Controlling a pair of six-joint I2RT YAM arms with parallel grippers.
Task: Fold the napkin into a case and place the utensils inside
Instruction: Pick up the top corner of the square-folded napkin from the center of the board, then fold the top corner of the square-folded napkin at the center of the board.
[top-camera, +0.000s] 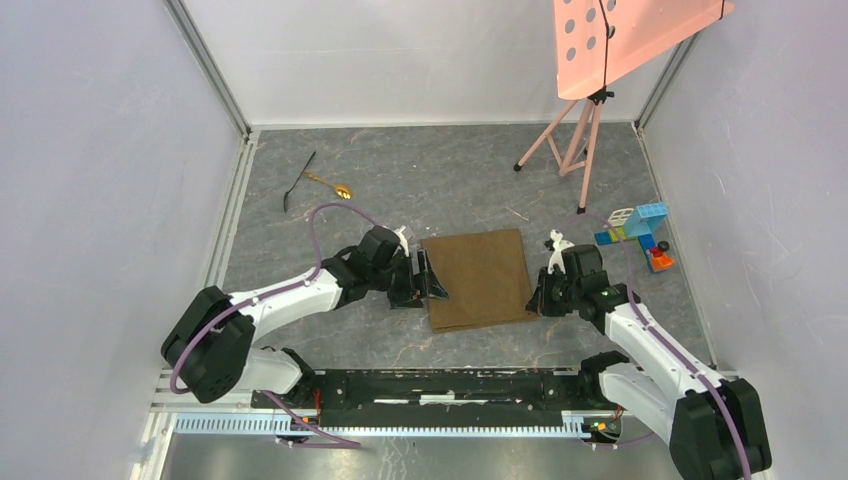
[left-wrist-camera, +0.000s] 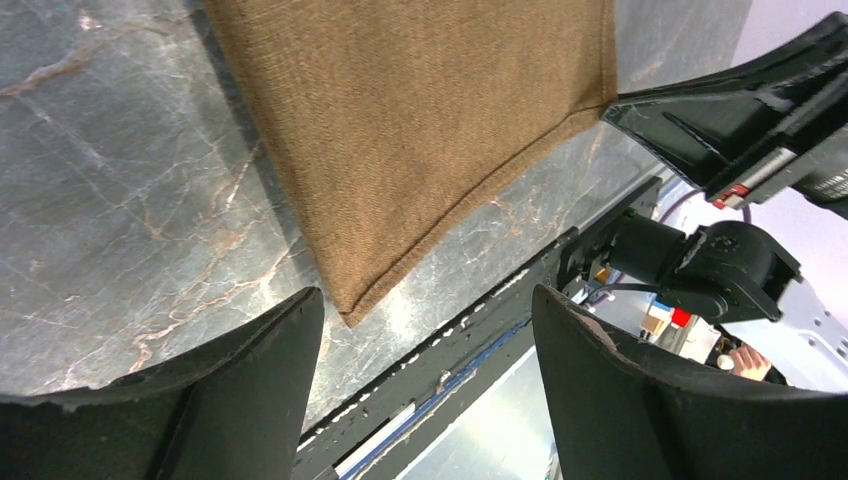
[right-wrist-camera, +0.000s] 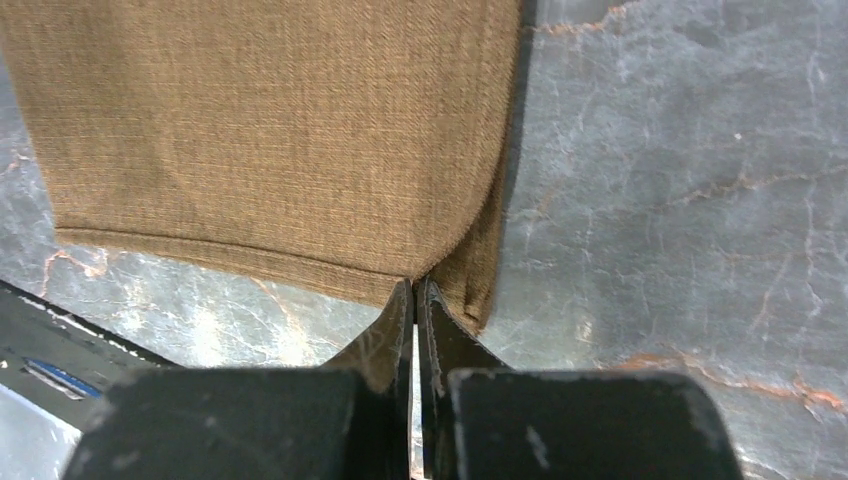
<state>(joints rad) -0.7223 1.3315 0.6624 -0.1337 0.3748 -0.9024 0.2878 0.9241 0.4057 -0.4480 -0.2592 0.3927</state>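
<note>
My right gripper (right-wrist-camera: 414, 290) is pressed together on the napkin (top-camera: 478, 278) corner, mid-frame; my left gripper (left-wrist-camera: 425, 300) stands spread beside it.
The pinched cloth is hidden between my fingers; the spoon (top-camera: 341, 189) and black utensil (top-camera: 299, 181) lie upper left, tiny.

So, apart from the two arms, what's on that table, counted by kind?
Cloths: 1, the brown napkin
Utensils: 2, a gold spoon and a black utensil
Toys: 1, a toy block cluster, pieces too small to count
Stands: 1, a pink stand on a tripod
Total: 5
</note>
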